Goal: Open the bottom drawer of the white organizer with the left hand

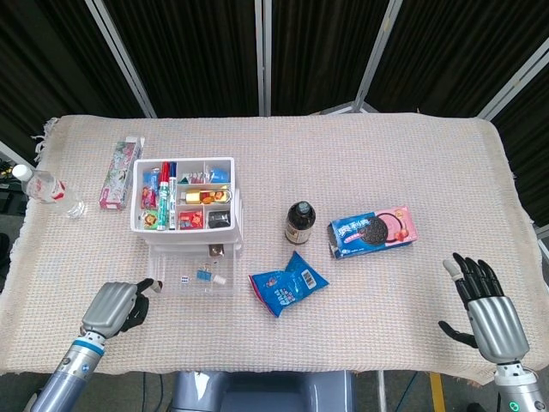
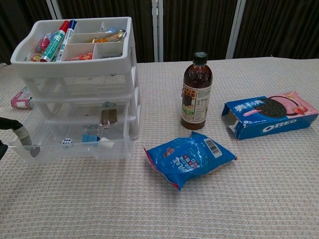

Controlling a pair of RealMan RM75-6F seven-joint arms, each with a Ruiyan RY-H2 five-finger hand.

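The white organizer (image 1: 184, 199) (image 2: 79, 74) stands on the left of the table, its top tray filled with markers and small items. Its clear bottom drawer (image 1: 193, 276) (image 2: 75, 143) is pulled well out toward me, showing clips and a die inside. My left hand (image 1: 114, 305) (image 2: 15, 127) lies curled at the drawer's front left corner, one finger hooked on the drawer front. In the chest view only that finger shows at the left edge. My right hand (image 1: 487, 311) hovers open, fingers spread, over the near right of the table, far from the organizer.
A brown bottle (image 1: 298, 223) (image 2: 197, 92), a blue snack bag (image 1: 287, 283) (image 2: 189, 158) and an Oreo box (image 1: 372, 230) (image 2: 271, 119) lie right of the organizer. A pink box (image 1: 120, 172) and a water bottle (image 1: 47, 189) lie at the far left.
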